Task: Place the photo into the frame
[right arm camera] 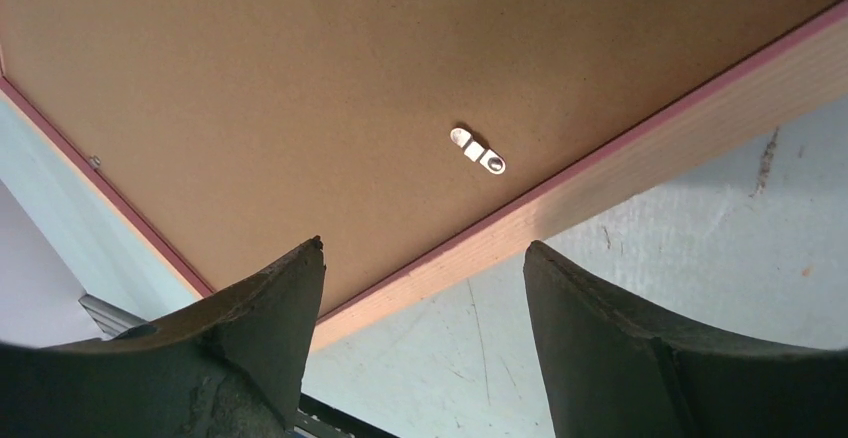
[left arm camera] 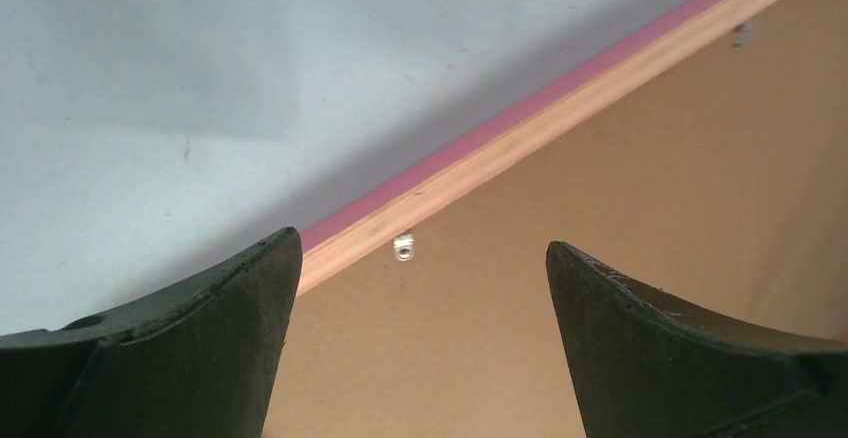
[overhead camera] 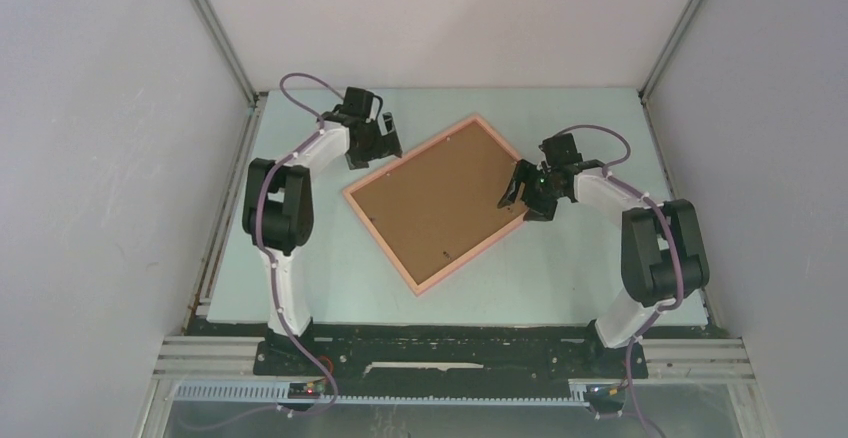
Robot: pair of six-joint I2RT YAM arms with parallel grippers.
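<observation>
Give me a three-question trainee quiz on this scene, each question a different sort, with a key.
1. True or false: the frame lies flat on the table with its brown backing board facing up.
2. The left hand is: A) shut on the frame's border; B) open, over the frame's border; C) out of every view.
3. Short answer: what small metal part sits on the backing board in the right wrist view?
Key: 1 true; 2 B; 3 a retaining clip.
</observation>
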